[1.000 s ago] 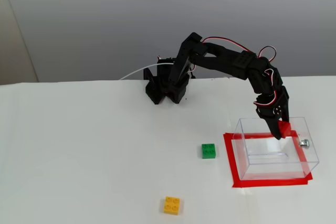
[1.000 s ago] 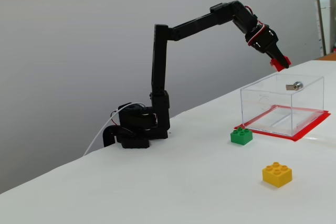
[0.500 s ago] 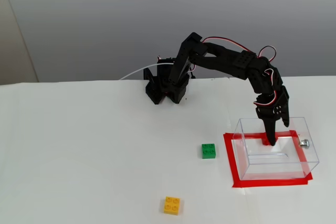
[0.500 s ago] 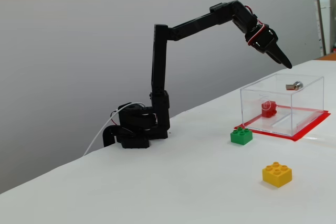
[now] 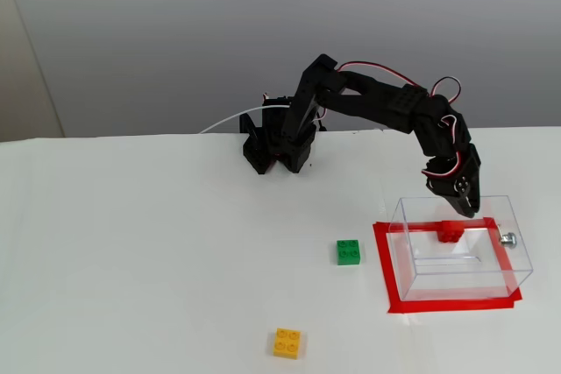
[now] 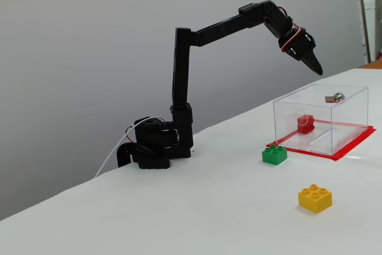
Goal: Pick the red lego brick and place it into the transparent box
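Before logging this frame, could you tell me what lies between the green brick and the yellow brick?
Nothing: in both fixed views only bare white table separates the green brick from the yellow brick.

red lego brick, inside transparent box

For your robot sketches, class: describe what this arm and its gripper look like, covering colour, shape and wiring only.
The arm is matte black all over, built from boxy, blocky segments on a chunky black base. Thin red and white wires loop along the upper segments, and a white cable trails from the base. The gripper is black too, tapering to a pointed tip. No markings are legible.
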